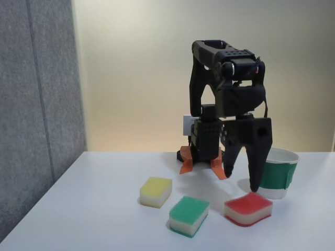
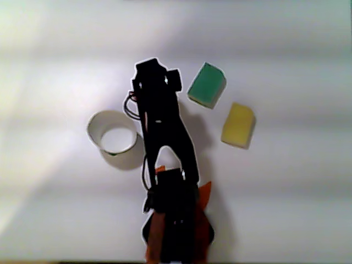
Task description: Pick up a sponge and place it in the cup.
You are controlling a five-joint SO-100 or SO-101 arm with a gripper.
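Note:
The red-topped sponge (image 1: 248,208) lies flat on the white table at the front right of the fixed view. My gripper (image 1: 242,182) hangs just above and behind it, pointing down, open, with nothing between its black fingers. One fingertip is close to the sponge's top. The white cup with a green band (image 1: 280,175) stands upright just to the right of the gripper. In the other view the cup (image 2: 93,129) is left of the black arm (image 2: 165,137), and the arm's head hides the red sponge.
A green-topped sponge (image 1: 189,215) (image 2: 207,84) and a yellow sponge (image 1: 156,191) (image 2: 238,125) lie left of the red one in the fixed view. The arm's base with orange clamps (image 1: 199,162) stands behind. A grey partition (image 1: 36,104) borders the table's left side.

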